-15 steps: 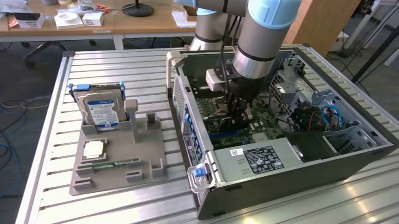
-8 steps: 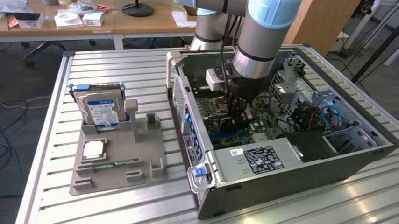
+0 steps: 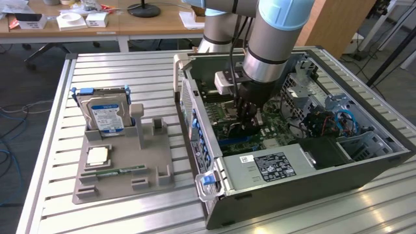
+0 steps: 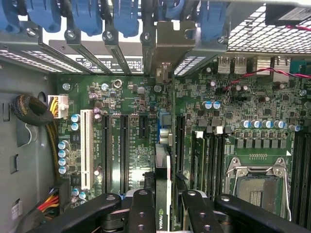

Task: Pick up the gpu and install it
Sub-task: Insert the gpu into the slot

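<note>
My jaws are partly closed on the graphics card (image 4: 163,194), one black finger (image 4: 141,213) pressed against each flat face. I hold it on edge inside the open computer case (image 3: 312,180), above the green motherboard (image 4: 243,126). The card's long axis runs parallel to the long black slots (image 4: 124,145) beside it. Its grey metal bracket (image 4: 170,43) points at the case's rear wall, in among the slot covers with their blue clips (image 4: 121,19). I cannot tell whether its lower edge touches a slot.

The case lies on its side on the slatted bench (image 3: 52,146), taking up the half toward the exterior view's right. My arm (image 3: 273,44) reaches down into its middle. Besides the motherboard it holds a power supply (image 3: 273,165) with a white label near the front edge of the bench, a bundle of black cables (image 4: 29,111), and a square processor socket (image 4: 255,182).

Toward the bench's edge at the exterior view's left sits a grey holder (image 3: 123,187). In it a silver hard drive (image 3: 104,114) with a blue label stands upright at the far end. A square chip (image 3: 97,156) lies flat in a recess below it, and a narrow green memory stick (image 3: 120,171) lies flat just beside the chip, nearer the front edge.
</note>
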Tool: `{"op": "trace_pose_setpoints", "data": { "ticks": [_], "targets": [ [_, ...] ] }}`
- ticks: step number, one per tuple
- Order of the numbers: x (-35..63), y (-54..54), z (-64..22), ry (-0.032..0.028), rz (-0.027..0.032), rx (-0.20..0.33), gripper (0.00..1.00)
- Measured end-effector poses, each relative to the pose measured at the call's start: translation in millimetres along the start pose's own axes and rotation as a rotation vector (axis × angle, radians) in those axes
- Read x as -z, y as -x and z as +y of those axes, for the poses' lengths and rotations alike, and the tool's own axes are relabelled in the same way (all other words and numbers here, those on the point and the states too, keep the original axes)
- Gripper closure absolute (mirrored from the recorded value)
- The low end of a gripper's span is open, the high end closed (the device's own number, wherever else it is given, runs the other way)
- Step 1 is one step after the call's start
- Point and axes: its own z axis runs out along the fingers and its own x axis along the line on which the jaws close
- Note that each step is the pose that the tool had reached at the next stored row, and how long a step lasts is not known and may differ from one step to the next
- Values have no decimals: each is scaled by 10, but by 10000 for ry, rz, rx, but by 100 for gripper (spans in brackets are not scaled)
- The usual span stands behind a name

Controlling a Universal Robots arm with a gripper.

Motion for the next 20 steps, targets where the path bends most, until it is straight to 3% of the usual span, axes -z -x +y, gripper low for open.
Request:
{"op": "trace_pose_setpoints", "data": {
  "ticks": [20],
  "targets": [
    [1, -15, 0, -5, 1, -114, 74]
  ]
}}
